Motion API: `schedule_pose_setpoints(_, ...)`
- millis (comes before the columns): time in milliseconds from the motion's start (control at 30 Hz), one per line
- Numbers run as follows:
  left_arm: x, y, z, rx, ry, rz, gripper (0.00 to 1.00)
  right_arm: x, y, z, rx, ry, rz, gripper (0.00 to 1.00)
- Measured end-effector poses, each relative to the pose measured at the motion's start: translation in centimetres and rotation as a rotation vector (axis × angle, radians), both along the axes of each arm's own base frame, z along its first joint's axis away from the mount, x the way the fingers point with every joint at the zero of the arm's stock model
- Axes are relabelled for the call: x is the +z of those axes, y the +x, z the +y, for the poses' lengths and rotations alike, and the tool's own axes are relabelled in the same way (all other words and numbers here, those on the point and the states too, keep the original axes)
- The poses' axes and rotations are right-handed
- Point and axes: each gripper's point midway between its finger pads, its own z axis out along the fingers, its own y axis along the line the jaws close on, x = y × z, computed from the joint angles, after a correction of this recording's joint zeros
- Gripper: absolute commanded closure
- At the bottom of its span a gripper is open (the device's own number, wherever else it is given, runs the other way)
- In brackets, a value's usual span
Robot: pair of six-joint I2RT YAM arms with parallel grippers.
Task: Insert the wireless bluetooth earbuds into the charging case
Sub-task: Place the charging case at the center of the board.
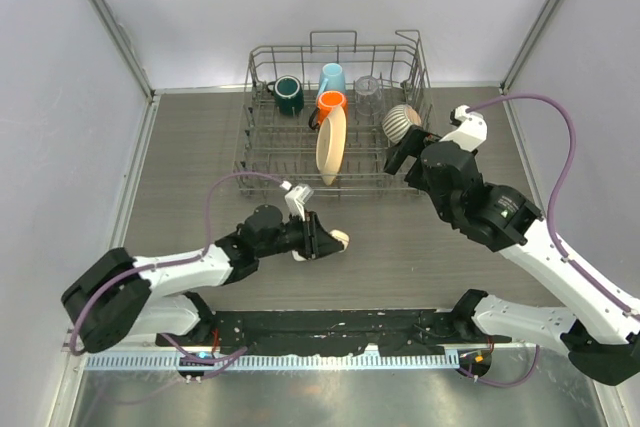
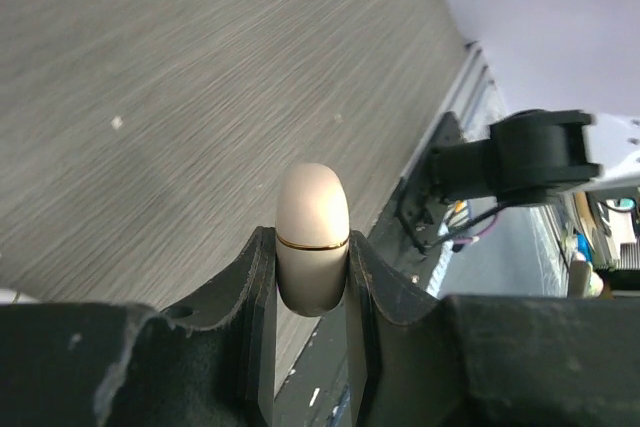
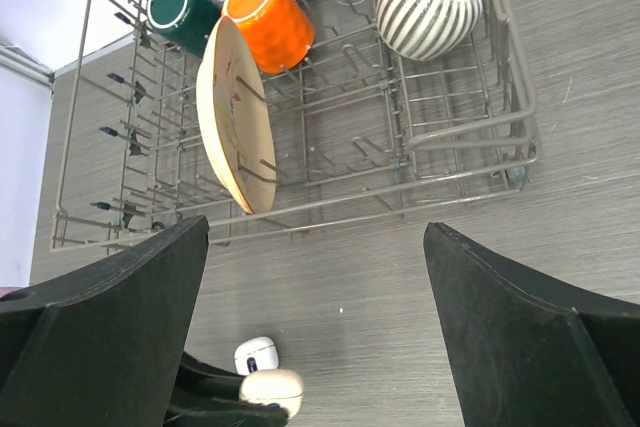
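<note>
My left gripper [image 1: 322, 238] is shut on a beige, closed charging case [image 1: 341, 240] with a thin gold seam and holds it above the table; in the left wrist view the case [image 2: 312, 202] sticks out from between the jaws of that gripper [image 2: 310, 239]. A small white rounded case [image 3: 257, 354] with a dark window lies on the table beside the beige case [image 3: 275, 387]. My right gripper [image 1: 401, 156] is open and empty, high over the table in front of the rack; it also shows in the right wrist view [image 3: 315, 232]. No earbuds show.
A wire dish rack [image 1: 262, 169] stands at the back. It holds a green mug [image 1: 289, 94], a blue mug [image 1: 332, 77], an orange mug [image 1: 331, 102], a glass [image 1: 368, 90], a striped mug [image 1: 401, 123] and a beige plate [image 1: 331, 144]. Pale walls enclose the table.
</note>
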Motion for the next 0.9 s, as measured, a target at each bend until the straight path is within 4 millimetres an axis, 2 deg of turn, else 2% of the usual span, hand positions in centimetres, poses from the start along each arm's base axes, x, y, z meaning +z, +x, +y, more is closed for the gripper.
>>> schedule_pose_setpoints(233,-7.1,0.6,-0.3,0.108,0.133,0.212,1.0,-1.0,0.1,0.0,-0.015,0.004,0.016,0.05)
schedule_pose_setpoints(367,-9.5,1.0,-0.4,0.161,0.18,0.275,0.95,-1.2,0.0,-0.1,-0.018,0.005,0.018,0.05)
schedule_pose_setpoints(467,-10.1,1.4,-0.5,0.182,0.19,0.29,0.89,-1.3,0.0,-0.3,-0.021,0.005,0.017,0.05)
schedule_pose_setpoints(633,-10.6,2.0,-1.2,0.195,0.186,0.312,0.87,-1.2,0.1,-0.3,-0.022,0.013,0.01,0.05)
schedule_pose_setpoints(900,-10.4,2.5,-2.2,0.202,0.181,0.318,0.58,-2.1,0.3,-0.4,-0.03,0.004,0.019,0.04)
